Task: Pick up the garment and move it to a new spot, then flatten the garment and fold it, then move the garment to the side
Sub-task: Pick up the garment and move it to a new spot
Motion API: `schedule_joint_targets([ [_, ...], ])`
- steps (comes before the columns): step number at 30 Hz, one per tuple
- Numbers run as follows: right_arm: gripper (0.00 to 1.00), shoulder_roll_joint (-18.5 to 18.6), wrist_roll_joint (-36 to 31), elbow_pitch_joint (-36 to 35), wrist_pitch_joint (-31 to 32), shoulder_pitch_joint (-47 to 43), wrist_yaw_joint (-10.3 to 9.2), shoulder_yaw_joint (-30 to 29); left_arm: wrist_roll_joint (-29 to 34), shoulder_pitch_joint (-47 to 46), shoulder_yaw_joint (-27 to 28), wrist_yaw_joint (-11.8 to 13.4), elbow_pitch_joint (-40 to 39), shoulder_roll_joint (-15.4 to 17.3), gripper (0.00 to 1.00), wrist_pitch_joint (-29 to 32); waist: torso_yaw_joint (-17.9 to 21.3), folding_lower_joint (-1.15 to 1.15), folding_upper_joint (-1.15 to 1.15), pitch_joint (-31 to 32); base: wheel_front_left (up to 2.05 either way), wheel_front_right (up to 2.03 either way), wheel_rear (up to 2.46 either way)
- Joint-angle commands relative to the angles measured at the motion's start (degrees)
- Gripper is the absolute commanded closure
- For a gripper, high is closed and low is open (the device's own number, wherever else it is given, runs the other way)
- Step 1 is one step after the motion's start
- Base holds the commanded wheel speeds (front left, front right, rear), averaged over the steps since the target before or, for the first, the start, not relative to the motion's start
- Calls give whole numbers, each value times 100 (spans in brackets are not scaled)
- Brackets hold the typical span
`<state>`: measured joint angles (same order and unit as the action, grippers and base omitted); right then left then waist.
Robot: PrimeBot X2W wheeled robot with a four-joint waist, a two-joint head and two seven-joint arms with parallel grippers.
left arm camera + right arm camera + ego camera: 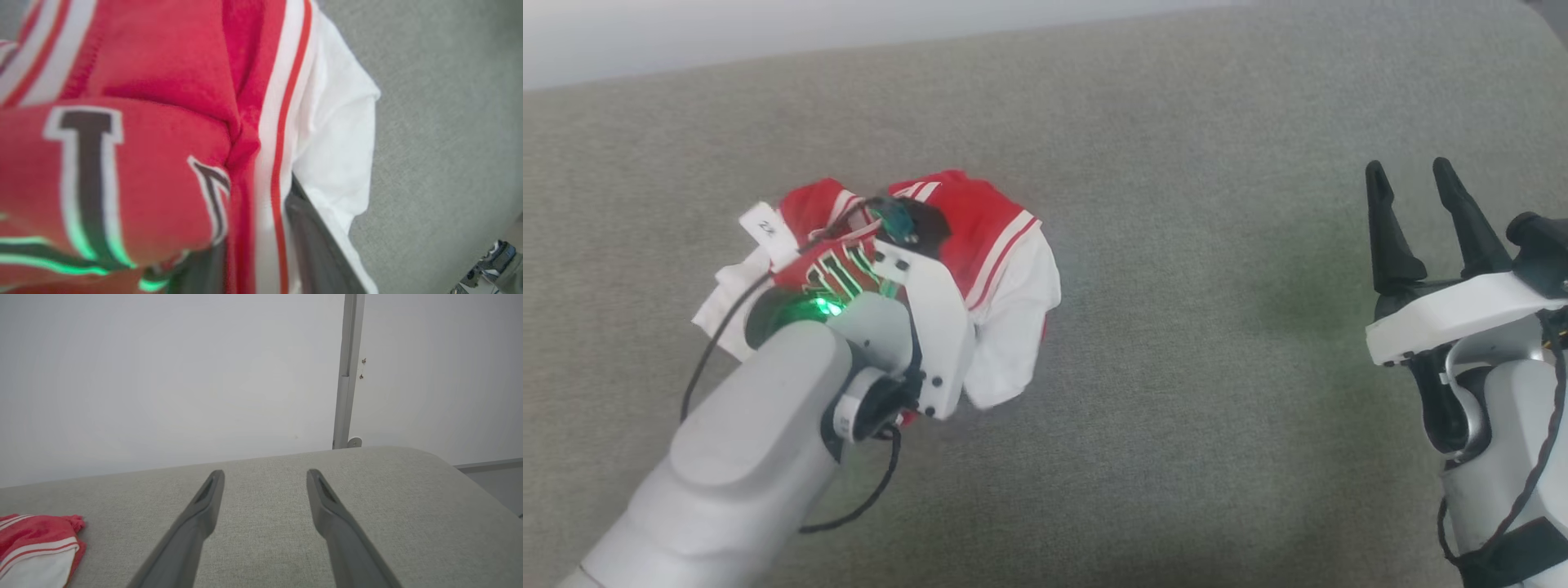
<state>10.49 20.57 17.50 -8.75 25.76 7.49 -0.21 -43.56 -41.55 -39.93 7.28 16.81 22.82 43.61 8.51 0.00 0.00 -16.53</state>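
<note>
Left jaws first: the left gripper (257, 239) is nose-down in the garment (992, 233). In the left wrist view its two dark fingers (316, 249) stand either side of a red-and-white striped band of cloth; whether they pinch that band or merely straddle it I cannot tell. Right jaws: the right gripper (1410, 171) stands spread wide, holding nothing, over the surface well to the right of the garment. Garment: crumpled into a loose heap, not flat, lying left of centre on the grey woven surface (1176, 384). Body red. Short sleeve white, bunched and drooping on the heap's right side. Trim of white and darker red stripes runs where red meets white. Block letters, dark with a white outline, show on a red fold beside the left fingers, and a green glow from the light (825, 308) on the left wrist tints their lower edges. White tag (766, 229) with a dark mark sticks out at the heap's upper left, with more white cloth spilling out below it. Black cable (707, 359) loops from the left arm beside the heap. Right wrist view catches one red, striped and white corner of the garment at lower left, with a pale wall (163, 375) and a grey upright post (347, 375) beyond the surface's far edge.
</note>
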Motion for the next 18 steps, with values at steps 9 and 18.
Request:
schedule_joint_targets([
  [9,0,124,-41,35,56,-197,0,-73,-85,-38,340,-26,-419,272,0,-446,-403,0,0,527,0,0,0],
  [18,0,130,-97,-21,78,-417,0,-141,-58,562,716,33,-1071,722,0,-1198,-749,0,0,976,0,0,0],
])
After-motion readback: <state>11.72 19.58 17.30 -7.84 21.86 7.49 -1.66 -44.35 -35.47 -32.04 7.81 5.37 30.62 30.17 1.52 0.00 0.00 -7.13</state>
